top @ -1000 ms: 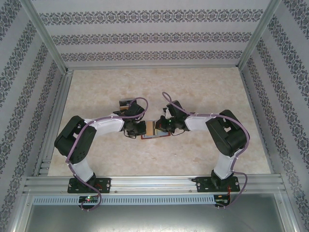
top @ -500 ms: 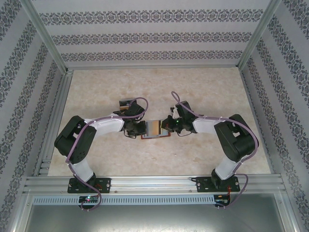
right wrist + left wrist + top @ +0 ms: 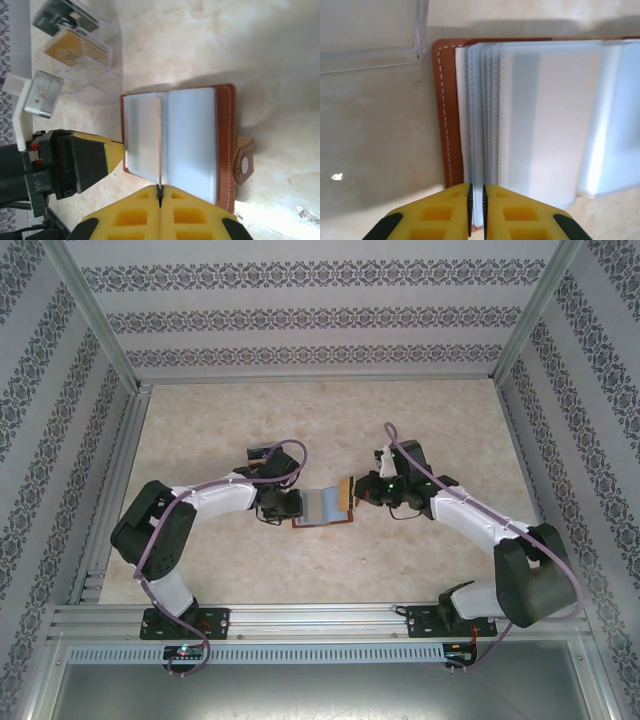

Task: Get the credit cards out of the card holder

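Note:
The card holder [image 3: 322, 508] lies open on the table between both arms, its brown leather edge [image 3: 447, 115] and bluish clear sleeves [image 3: 545, 115] spread flat. My left gripper [image 3: 477, 200] is shut on the near edge of the sleeves, at the holder's left side [image 3: 291, 505]. My right gripper [image 3: 160, 192] is shut on a thin credit card [image 3: 158, 140] seen edge-on, standing upright over the open holder [image 3: 192, 142]. From the top view that card [image 3: 349, 490] is at the holder's right end, in the right gripper [image 3: 357, 490]. The side tab [image 3: 243, 160] points away to the right.
A clear plastic box [image 3: 82, 55] with orange and black contents stands just beyond the holder, by the left wrist [image 3: 258, 453]; its corner [image 3: 370, 35] is close to the leather edge. Patterned walls and metal rails [image 3: 110, 490] fence the table.
My right arm has swung out to the right and stretched, drawing the pinched card up and right from the holder. The sleeves now lie more spread. The left arm has held still.

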